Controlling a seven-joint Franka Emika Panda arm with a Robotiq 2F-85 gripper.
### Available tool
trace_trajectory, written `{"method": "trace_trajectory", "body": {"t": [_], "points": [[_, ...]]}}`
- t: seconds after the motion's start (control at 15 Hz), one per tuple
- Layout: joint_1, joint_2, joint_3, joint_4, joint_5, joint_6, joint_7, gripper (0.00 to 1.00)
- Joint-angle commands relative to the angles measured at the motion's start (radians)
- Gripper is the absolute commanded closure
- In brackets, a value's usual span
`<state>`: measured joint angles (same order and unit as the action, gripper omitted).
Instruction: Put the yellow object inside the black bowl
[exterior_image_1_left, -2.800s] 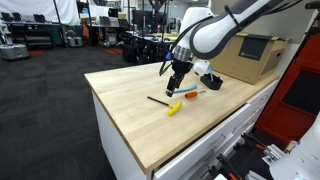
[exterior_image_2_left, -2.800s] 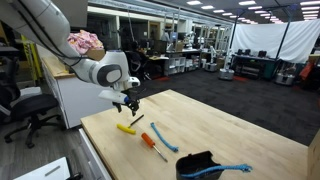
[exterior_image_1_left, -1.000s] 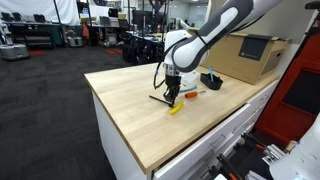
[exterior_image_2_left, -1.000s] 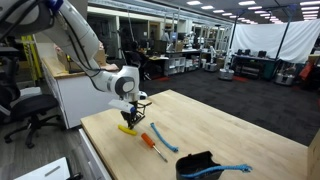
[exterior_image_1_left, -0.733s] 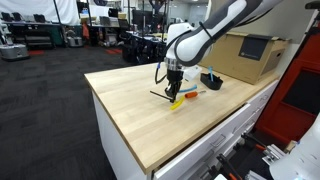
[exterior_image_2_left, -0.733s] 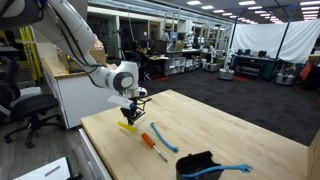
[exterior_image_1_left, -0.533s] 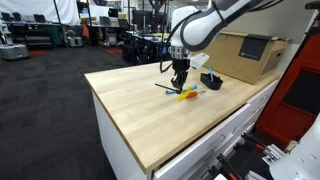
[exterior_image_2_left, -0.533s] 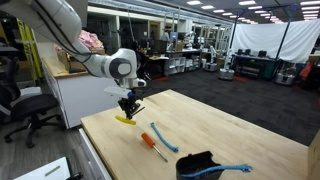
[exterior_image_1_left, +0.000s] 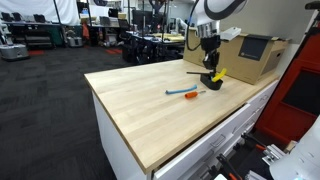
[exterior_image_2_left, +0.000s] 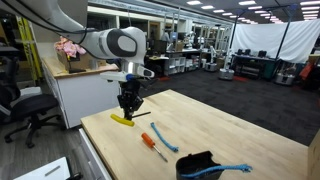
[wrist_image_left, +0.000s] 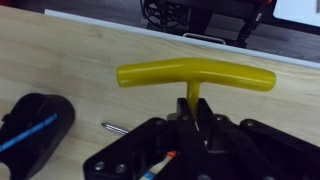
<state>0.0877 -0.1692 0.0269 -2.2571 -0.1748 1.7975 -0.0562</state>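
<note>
Reaching down from above, the white arm holds its wrist slightly tilted, with the gripper (exterior_image_1_left: 209, 64) pointing down at the wooden table (exterior_image_1_left: 130, 100). In the wrist view, its jaws are clamped tight on the short stem of the yellow object (wrist_image_left: 195, 76), whose handle lies crosswise beyond the fingertips, over bare wood. In an exterior view the object hangs clear of the table, well to the side of the black bowl (exterior_image_1_left: 213, 83), away from the cardboard box (exterior_image_1_left: 250, 55). An orange tool (exterior_image_1_left: 182, 92) lies beside the bowl.
</note>
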Motion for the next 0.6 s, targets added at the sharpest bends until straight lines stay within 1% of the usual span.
{"method": "trace_trajectory", "body": {"t": [0.0,0.2,0.4,0.53], "points": [[-0.087,-0.001,-0.073,0.006,0.055,-0.003,0.0,0.97],[-0.153,0.025,-0.144,0.028,0.1,-0.018,-0.002,0.97],[-0.196,0.051,-0.184,0.055,0.103,-0.022,0.009,0.97],[-0.214,0.075,-0.198,0.082,0.094,-0.021,0.016,0.97]]}}
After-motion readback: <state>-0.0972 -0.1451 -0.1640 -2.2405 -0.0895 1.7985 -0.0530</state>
